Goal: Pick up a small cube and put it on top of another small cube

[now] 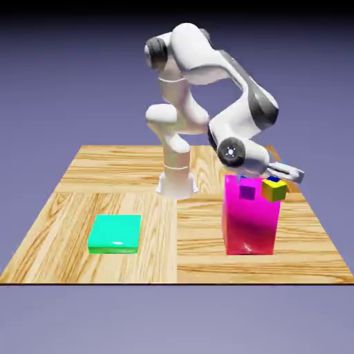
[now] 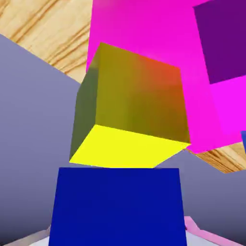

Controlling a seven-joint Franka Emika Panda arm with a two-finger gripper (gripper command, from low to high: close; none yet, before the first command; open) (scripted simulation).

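Hand view, nearest you: the small dark blue cube (image 2: 117,206) fills the bottom edge between the jaws, which appear closed on it, though it hides the fingertips. Just beyond it lies the yellow cube (image 2: 132,110), nearly touching and roughly centred on the blue face. Behind both, the magenta block (image 2: 144,33) carries a purple cube (image 2: 223,41). The exterior view adds what this one lacks: the gripper (image 1: 282,173) sits beside the magenta block's top, where the yellow cube (image 1: 274,190) rests.
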